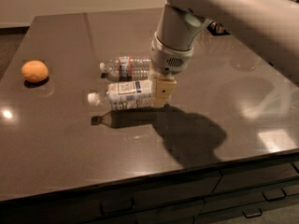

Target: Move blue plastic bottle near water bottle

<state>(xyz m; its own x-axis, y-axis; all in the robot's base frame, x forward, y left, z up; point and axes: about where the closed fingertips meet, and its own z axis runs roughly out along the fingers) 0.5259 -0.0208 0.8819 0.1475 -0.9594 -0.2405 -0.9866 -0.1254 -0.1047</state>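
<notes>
The blue plastic bottle [125,95], with a pale blue-white label and white cap pointing left, is held sideways a little above the dark table [70,143]; its shadow lies below it. My gripper [160,91] is shut on the bottle's base end, with a cream-coloured finger [163,91] showing in front. The water bottle [126,67], clear and ribbed with a red-and-white label band, lies on its side just behind the held bottle, cap to the left. The two bottles are roughly parallel and close together.
An orange [34,71] sits at the table's left side. The table's front edge [154,174] runs above drawers with handles. My arm [233,8] reaches in from the upper right.
</notes>
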